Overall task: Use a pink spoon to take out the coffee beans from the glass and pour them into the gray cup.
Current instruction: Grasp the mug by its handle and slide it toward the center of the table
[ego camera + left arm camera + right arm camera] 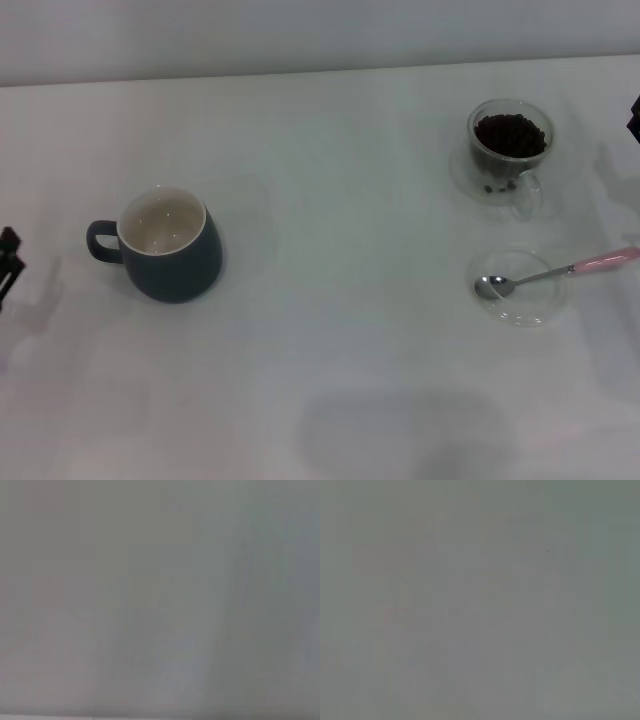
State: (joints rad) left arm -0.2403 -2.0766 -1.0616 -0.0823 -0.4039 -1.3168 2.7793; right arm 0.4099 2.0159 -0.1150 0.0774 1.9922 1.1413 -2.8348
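Observation:
In the head view the gray cup (170, 248) stands at the left of the white table, its handle pointing left and its white inside bare. At the far right the glass (508, 150) holds a heap of dark coffee beans (510, 135). Nearer me, the pink spoon (560, 271) rests with its silver bowl in a shallow clear dish (520, 288) and its pink handle reaching right. Only a dark tip of my left gripper (8, 262) shows at the left edge. A sliver of my right gripper (635, 115) shows at the right edge. Both wrist views show only blank grey surface.
The white table (340, 200) spreads wide between the cup and the glass. Its far edge meets a pale wall at the top of the head view.

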